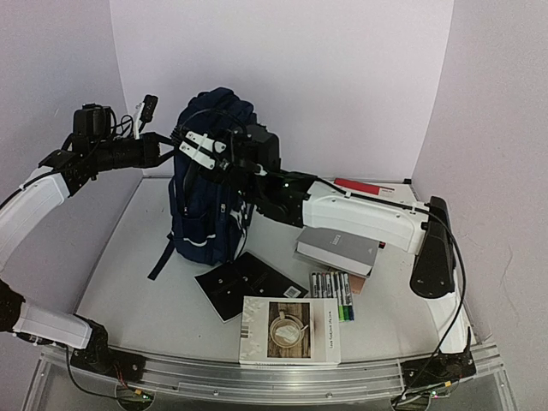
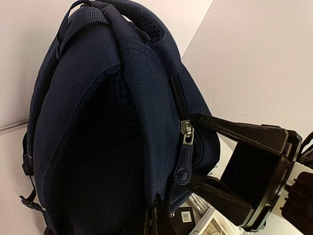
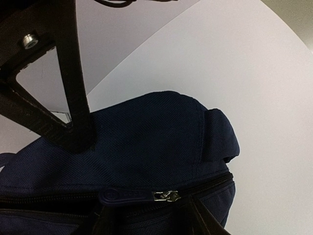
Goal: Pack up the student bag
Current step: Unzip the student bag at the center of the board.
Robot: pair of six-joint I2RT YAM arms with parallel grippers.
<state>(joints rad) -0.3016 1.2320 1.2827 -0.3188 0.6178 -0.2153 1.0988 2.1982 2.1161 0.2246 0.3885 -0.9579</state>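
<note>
Toward the back of the table point(image 1: 128, 282), the student bag point(image 1: 205, 197) stands upright, its fabric a coarse navy weave. The right gripper point(image 2: 195, 149) has its black fingers spread astride the zip seam. The left gripper point(image 1: 167, 147) is pressed together at the bag's upper side. A metal slider point(image 2: 186, 128) carries a rubbery oval pull point(image 2: 183, 166) whose embossed mark is unreadable.

A navy-blue fabric student bag point(image 1: 201, 201) stands upright on the tabletop point(image 1: 145, 282), left of centre in the overhead frame. Thin white piping edges it. A dark strap point(image 1: 160, 259) trails toward the lower left. A dark zip pull point(image 2: 183, 165) lies along its zip.
</note>
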